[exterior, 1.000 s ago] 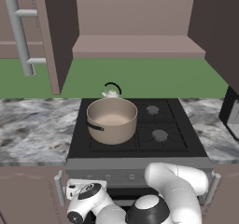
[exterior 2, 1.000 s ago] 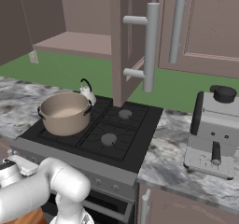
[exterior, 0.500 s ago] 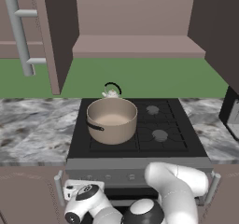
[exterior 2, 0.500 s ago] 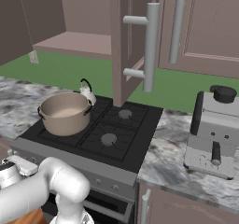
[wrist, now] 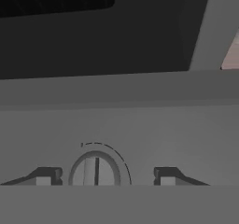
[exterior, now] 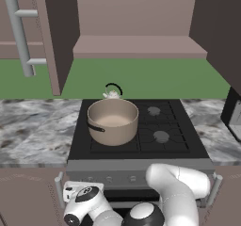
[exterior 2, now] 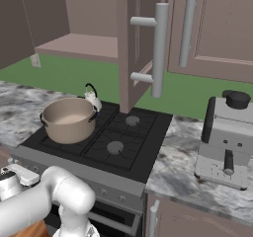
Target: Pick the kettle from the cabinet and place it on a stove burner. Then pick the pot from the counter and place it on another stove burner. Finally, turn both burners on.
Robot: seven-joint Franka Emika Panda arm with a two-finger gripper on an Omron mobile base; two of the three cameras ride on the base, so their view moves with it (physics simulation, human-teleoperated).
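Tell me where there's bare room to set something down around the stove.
Free: the counter left of the cooktop, the strip before the coffee machine, both right burners. Crowded: the left burners, under the pot and kettle.

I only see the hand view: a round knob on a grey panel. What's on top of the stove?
Observer: The pot sits at the front left of the cooktop.
Operator: Where's the kettle?
Observer: The kettle stands right behind the pot, at the back left.
Operator: Is the cabinet open?
Observer: Yes, the cabinet is open and its shelf is bare.
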